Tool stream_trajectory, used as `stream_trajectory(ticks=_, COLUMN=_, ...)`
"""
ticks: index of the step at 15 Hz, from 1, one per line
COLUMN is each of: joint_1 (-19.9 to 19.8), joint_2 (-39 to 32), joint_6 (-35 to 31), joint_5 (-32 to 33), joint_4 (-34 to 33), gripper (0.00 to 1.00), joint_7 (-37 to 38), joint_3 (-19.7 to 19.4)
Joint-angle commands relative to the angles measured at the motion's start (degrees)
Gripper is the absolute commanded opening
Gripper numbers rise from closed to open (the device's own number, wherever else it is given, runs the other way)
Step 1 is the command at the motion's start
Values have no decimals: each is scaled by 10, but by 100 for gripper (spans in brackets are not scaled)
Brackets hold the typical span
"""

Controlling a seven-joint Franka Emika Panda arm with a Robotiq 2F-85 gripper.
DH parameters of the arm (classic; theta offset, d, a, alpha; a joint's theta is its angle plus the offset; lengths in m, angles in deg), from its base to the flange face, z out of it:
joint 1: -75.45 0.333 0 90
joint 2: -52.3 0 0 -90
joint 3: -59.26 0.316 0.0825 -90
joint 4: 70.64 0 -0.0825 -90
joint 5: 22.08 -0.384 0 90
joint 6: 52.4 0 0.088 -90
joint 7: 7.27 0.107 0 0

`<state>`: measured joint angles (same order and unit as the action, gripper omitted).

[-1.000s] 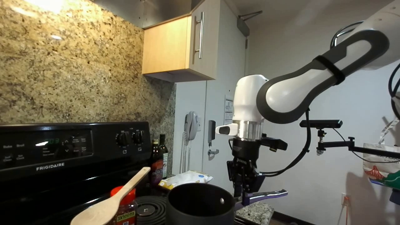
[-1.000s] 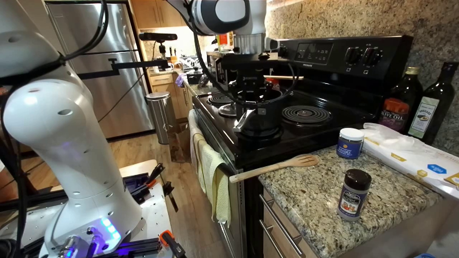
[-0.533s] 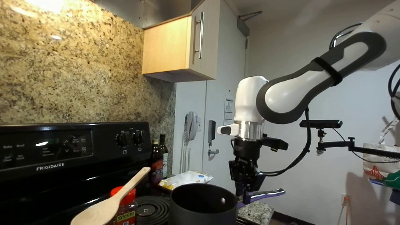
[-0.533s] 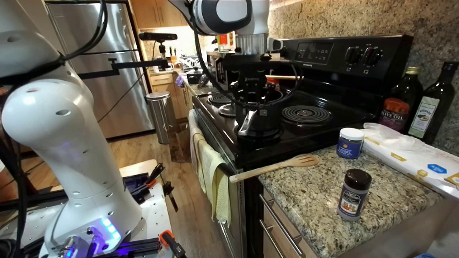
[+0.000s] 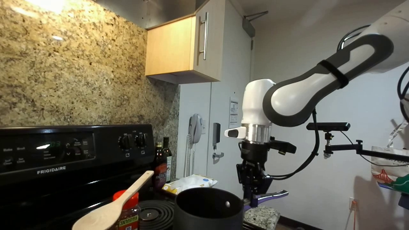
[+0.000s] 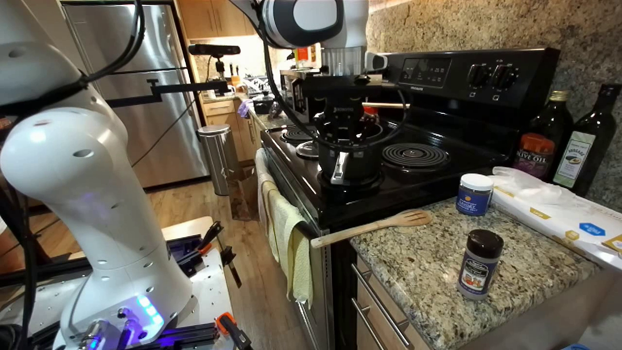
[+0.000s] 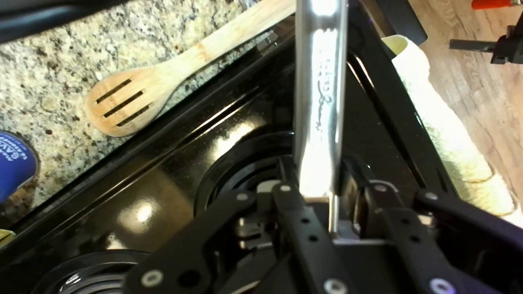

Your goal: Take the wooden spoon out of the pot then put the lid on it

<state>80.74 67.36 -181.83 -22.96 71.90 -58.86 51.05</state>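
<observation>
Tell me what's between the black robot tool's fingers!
In the wrist view, the long silvery metal handle of the round dark-grey pot lies there, gripped by the tool.

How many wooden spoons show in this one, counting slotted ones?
2. The wooden spoon slants in front of the red-capped jar in an exterior view; the slotted wooden spoon lies on the granite counter, handle jutting past the edge. Others could be hidden.

A coil-burner stove (image 6: 442, 127), steel refrigerator (image 6: 148, 121) and granite counter (image 6: 408, 272) mark this a kitchen.
</observation>
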Motion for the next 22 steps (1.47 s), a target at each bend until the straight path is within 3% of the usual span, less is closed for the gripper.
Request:
stream_trajectory(ticks=1, joint_1=-16, joint_2=18, joint_6=-6, joint_5=4, joint_4=13, gripper=15, joint_7=-5, joint_3=7)
stream_trajectory(ticks=22, joint_1=-37, joint_2=21, joint_6=11, joint_5=37, joint_4=6, gripper=14, joint_7=15, joint_3=13)
